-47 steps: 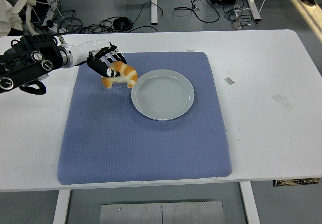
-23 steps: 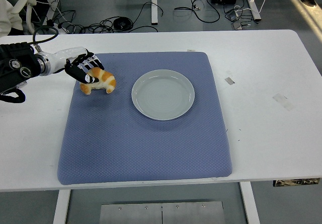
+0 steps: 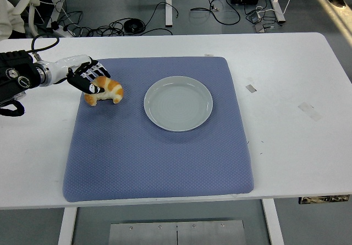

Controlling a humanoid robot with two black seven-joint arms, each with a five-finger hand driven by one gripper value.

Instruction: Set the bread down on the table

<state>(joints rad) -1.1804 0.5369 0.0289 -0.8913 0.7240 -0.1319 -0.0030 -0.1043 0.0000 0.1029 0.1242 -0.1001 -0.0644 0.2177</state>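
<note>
Left hand (image 3: 89, 78): fingers wrapped over the bread (image 3: 106, 91), steadying it for set-down.
Bread: far-left on the blue mat (image 3: 159, 157), clear of the empty plate (image 3: 177, 103).
Counter (image 3: 286, 91): bare white beyond the mat.

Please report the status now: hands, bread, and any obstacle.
Left hand shut on bread, low over blue mat. Right hand not in view. Plate empty, apart from bread.
</note>
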